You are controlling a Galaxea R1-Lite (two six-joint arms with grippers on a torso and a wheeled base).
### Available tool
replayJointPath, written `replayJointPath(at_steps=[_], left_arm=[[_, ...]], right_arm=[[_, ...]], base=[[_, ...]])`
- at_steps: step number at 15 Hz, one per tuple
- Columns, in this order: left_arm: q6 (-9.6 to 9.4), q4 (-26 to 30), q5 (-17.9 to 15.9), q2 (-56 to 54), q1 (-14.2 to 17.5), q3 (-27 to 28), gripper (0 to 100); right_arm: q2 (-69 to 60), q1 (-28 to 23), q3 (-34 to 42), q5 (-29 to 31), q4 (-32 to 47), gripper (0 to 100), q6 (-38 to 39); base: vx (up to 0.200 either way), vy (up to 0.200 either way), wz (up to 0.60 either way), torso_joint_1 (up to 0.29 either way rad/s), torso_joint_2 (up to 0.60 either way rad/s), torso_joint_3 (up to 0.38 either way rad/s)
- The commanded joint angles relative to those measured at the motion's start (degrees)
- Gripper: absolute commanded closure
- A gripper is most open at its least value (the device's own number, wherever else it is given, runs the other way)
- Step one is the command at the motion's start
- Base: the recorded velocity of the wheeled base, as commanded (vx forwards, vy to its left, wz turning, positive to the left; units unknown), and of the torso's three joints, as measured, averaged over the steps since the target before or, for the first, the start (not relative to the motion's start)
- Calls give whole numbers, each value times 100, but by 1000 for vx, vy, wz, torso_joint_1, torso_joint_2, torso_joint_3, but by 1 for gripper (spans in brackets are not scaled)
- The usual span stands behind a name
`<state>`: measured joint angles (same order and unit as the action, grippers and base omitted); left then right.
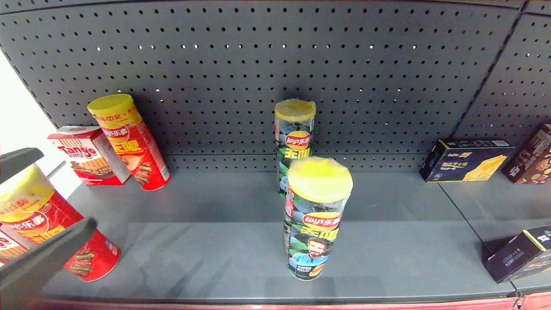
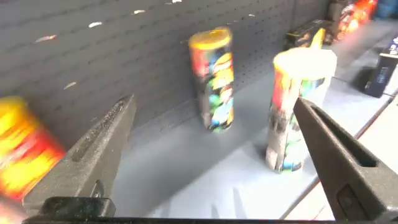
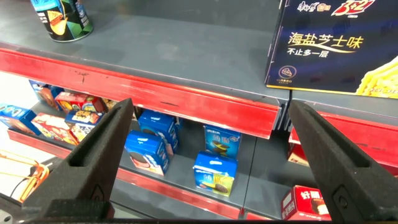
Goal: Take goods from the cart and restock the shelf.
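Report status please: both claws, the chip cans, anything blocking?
Left claw open, empty, beside front red can at left of shelf. Right claw open, empty, before shelf edge. Front green can and rear green can upright mid-shelf.

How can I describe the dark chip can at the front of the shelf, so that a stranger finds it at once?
Look at the grey shelf with the pegboard back wall. Near its middle stand two dark cans with yellow lids, one behind the other. Yours is the front can, near the shelf's edge; its twin stands by the wall.
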<state>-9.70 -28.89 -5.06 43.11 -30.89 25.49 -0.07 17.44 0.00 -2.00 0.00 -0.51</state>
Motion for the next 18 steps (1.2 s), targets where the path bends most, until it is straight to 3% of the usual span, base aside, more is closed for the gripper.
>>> replayJointPath(at_steps=[1,3,4,5,6,7,10,14,16,18], left_arm=[[100,868,-48,-2201,751,-774,0],[118,1351,-171,-3010,1648,-1020,0],[241,1149,-364,-3212,2061,-1406,0],[267,1017,-426,-3230,2149,-1530,0],[302,191,-804,-3247,2456,-2259,0],[302,-55,-900,-3300,2562,-2549,0],[294,806,-900,-3511,3186,-2549,0],[390,1711,-874,-4311,3080,-2549,0],[417,2775,-935,-4311,3072,-2523,0],[443,2573,-927,-4311,3072,-2549,0]], right_arm=[[7,5,0,-2,0,0,-2],[7,5,0,-2,0,0,-2],[7,5,0,-2,0,0,-2],[7,5,0,-2,0,0,-2],[7,5,0,-2,0,0,-2],[7,5,0,-2,0,0,-2],[7,5,0,-2,0,0,-2],[7,5,0,-2,0,0,-2],[7,5,0,-2,0,0,-2],[7,5,0,-2,0,0,-2]], base=[[0,0,0,0,0,0],[0,0,0,0,0,0],[0,0,0,0,0,0],[0,0,0,0,0,0],[0,0,0,0,0,0],[0,0,0,0,0,0],[0,0,0,0,0,0],[0,0,0,0,0,0],[0,0,0,0,0,0],[0,0,0,0,0,0]])
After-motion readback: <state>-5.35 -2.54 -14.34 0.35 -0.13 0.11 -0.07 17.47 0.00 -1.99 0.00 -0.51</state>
